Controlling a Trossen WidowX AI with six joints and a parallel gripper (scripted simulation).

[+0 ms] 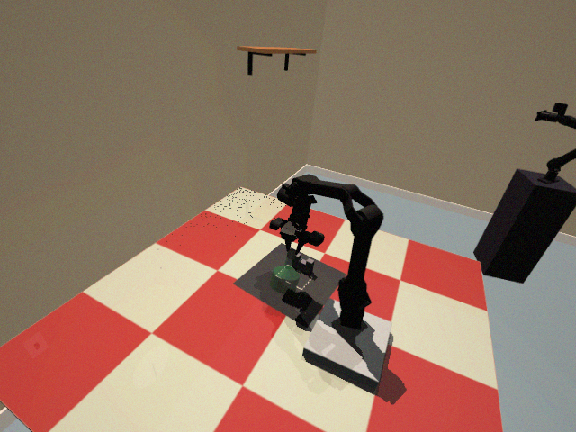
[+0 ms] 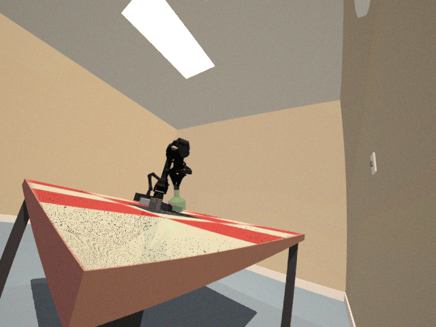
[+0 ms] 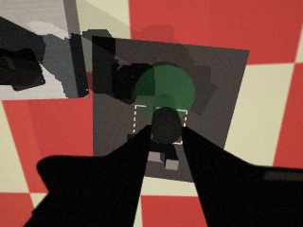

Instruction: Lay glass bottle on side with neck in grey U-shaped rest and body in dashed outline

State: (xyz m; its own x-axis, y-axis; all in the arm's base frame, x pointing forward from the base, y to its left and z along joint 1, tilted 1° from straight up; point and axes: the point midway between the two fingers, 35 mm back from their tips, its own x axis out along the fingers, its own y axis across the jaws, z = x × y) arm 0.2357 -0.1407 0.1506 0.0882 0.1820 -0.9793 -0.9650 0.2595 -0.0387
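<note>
two black fingers (image 1: pixel 292 251) (image 2: pixel 177 187) are closed on the neck of the green glass bottle (image 1: pixel 284 279) (image 2: pixel 176 204) (image 3: pixel 165 87), pointing down at it from above. the bottle is close to upright, neck up and wide body below, and the body is over the dark grey mat (image 1: pixel 253 279) (image 3: pixel 218 109) on the table (image 1: pixel 195 297) (image 2: pixel 197 260) (image 3: pixel 279 28). whether its base touches the mat, i cannot tell.

the dashed outline (image 1: pixel 307 283) (image 3: pixel 134 120) is marked in pale strokes on the mat. in the wrist view the bottle's body overlaps one end of it and reaches well past that end, while the dark top of the neck shows over the other part. the grey u-shaped rest (image 1: pixel 304 263) (image 2: pixel 154 204) (image 3: pixel 163 159) stands on the same mat, near the outline's other end, and the neck does not lie in it.

the black arm (image 1: pixel 360 246) (image 2: pixel 168 169) arches over from its pale base block (image 1: pixel 325 341) (image 2: pixel 143 201) (image 3: pixel 52 9), which sits beside the mat. the table has red and cream squares.
</note>
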